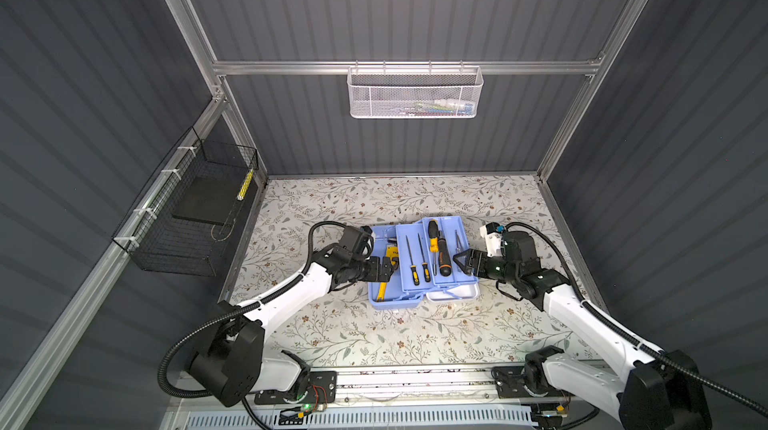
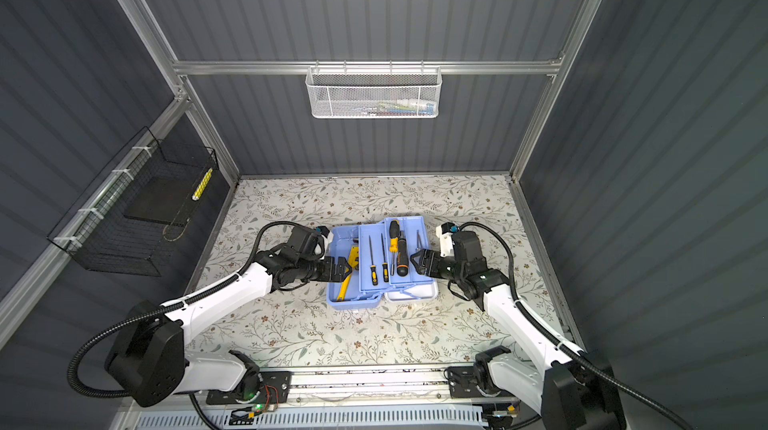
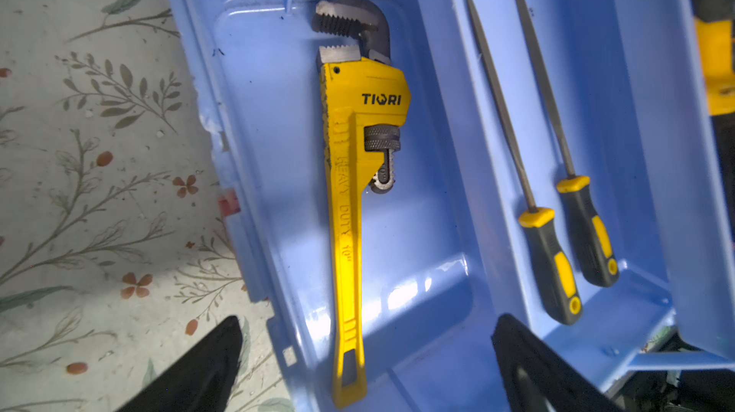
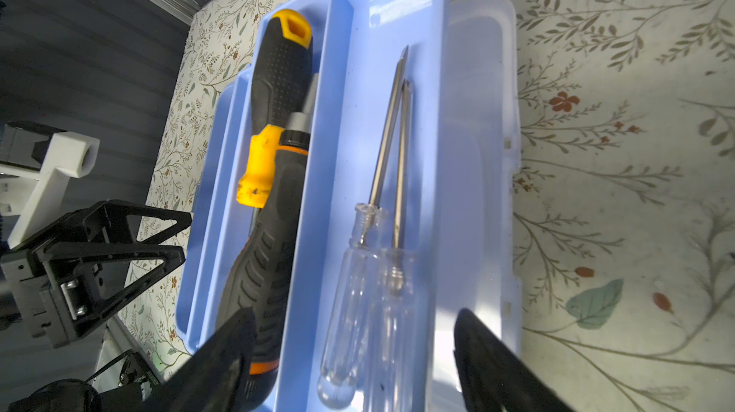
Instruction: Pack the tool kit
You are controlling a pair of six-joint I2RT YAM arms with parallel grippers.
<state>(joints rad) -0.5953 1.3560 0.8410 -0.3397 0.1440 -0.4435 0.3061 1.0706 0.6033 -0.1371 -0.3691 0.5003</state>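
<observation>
The tool kit lies open mid-table in both top views: light blue base point(image 1: 395, 304), blue tray point(image 1: 451, 225) across it, white lid point(image 1: 457, 293) under the tray's right side. A yellow pipe wrench point(image 3: 350, 175) lies in the base. My left gripper point(image 3: 368, 320) hovers open over the wrench handle and the base's wall point(image 1: 384, 269). In the tray lie two thin yellow-and-black-handled tools point(image 3: 553, 263), two big black screwdrivers point(image 4: 274, 231) and two clear-handled screwdrivers point(image 4: 350, 290). My right gripper point(image 4: 354, 312) stands open astride the clear-handled pair's compartment point(image 1: 460, 262), touching nothing I can see.
A white mesh basket point(image 1: 413, 93) hangs on the back wall rail. A black wire basket point(image 1: 195, 212) hangs on the left wall. The floral tabletop point(image 1: 332, 332) runs around the kit, with metal frame posts at its edges.
</observation>
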